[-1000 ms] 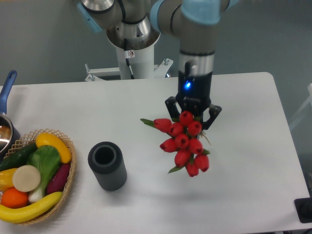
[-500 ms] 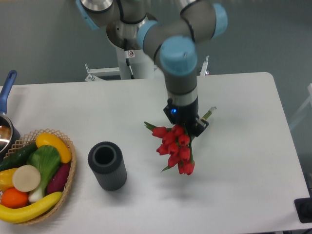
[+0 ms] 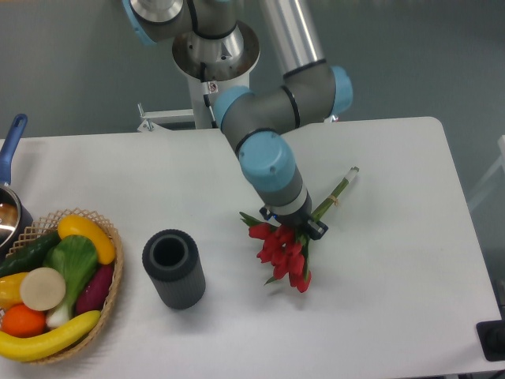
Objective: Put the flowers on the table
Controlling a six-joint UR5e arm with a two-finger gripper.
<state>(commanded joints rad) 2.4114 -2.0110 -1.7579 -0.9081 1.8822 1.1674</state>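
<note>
The flowers (image 3: 282,251), red closed tulips with green leaves, lie low over the white table (image 3: 394,276) right of centre, heads pointing toward the front. Their green stems (image 3: 338,190) stick out up and to the right, tied with pale string. My gripper (image 3: 297,223) is tilted down over the bunch and shut on the flowers just behind the heads; its fingertips are mostly hidden by the wrist and the blooms. I cannot tell whether the tulip heads touch the tabletop.
A dark grey ribbed cylinder vase (image 3: 173,268) stands upright left of the flowers. A wicker basket (image 3: 110,268) of fruit and vegetables sits at the front left. A pot with a blue handle (image 3: 11,142) is at the left edge.
The arm has swung down and tilted, lowering the flowers toward the table and laying them over so the stems point up-right. The grip has stayed shut.
</note>
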